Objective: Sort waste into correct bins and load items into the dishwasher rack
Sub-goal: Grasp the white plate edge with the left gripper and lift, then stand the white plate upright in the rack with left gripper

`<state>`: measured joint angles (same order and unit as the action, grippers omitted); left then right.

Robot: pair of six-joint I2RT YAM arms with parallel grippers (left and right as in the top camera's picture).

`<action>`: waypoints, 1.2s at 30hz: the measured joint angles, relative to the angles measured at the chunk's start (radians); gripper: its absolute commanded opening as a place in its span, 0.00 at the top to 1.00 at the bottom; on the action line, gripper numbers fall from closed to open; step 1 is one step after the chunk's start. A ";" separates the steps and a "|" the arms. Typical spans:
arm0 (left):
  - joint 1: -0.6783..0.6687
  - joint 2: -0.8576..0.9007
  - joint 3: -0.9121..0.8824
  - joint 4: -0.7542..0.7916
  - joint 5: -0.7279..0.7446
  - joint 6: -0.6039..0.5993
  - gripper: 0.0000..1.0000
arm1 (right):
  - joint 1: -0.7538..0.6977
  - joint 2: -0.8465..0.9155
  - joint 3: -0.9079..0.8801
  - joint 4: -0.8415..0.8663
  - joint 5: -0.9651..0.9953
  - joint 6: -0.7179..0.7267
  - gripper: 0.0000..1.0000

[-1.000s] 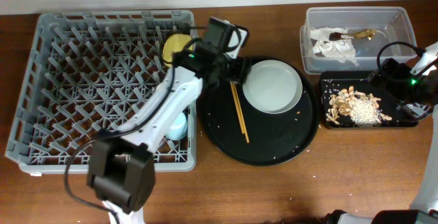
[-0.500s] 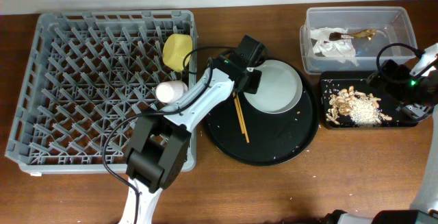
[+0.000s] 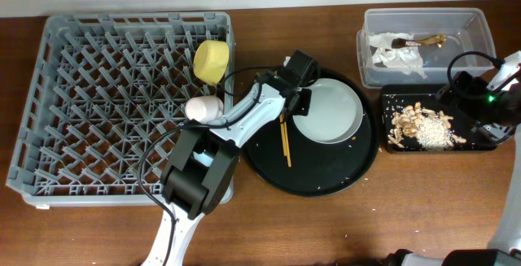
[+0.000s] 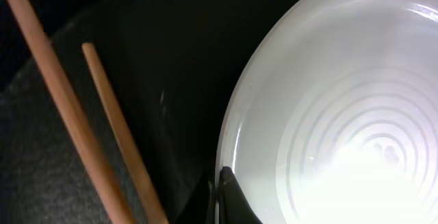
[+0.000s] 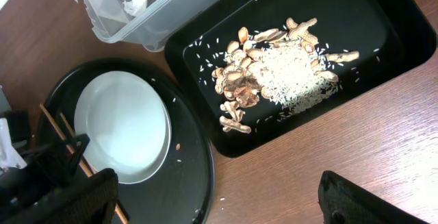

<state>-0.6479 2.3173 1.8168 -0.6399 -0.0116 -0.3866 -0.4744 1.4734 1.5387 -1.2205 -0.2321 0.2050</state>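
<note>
The white plate lies in the round black tray. My left gripper is shut on the plate's left rim; in the left wrist view one dark finger lies over the rim of the plate. The chopsticks lie just left of the plate. A yellow bowl and a pink cup sit in the grey rack. My right gripper hangs open over the table beside the small black tray of food scraps.
The clear tub at the back right holds crumpled tissue and a gold wrapper. Rice grains dot the round tray. My left arm reaches from the table's front edge across the rack's right corner.
My left gripper dropped to the plate's left rim and closed on it. The plate shifted slightly. The right arm has not moved.
</note>
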 measured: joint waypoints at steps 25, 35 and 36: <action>0.497 -0.232 0.223 -0.097 -0.865 0.639 1.00 | 0.000 0.000 0.000 -0.010 0.000 -0.007 0.05; 0.437 -0.198 0.223 -0.082 -0.840 0.641 0.57 | 0.000 0.000 0.000 -0.010 0.000 -0.007 0.03; 0.440 -0.198 0.223 -0.085 -0.831 0.643 0.53 | 0.000 0.000 0.000 -0.011 0.000 -0.007 0.03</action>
<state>-0.2081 2.1193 2.0399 -0.7254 -0.8429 0.2565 -0.4744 1.4734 1.5387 -1.2312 -0.2321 0.1982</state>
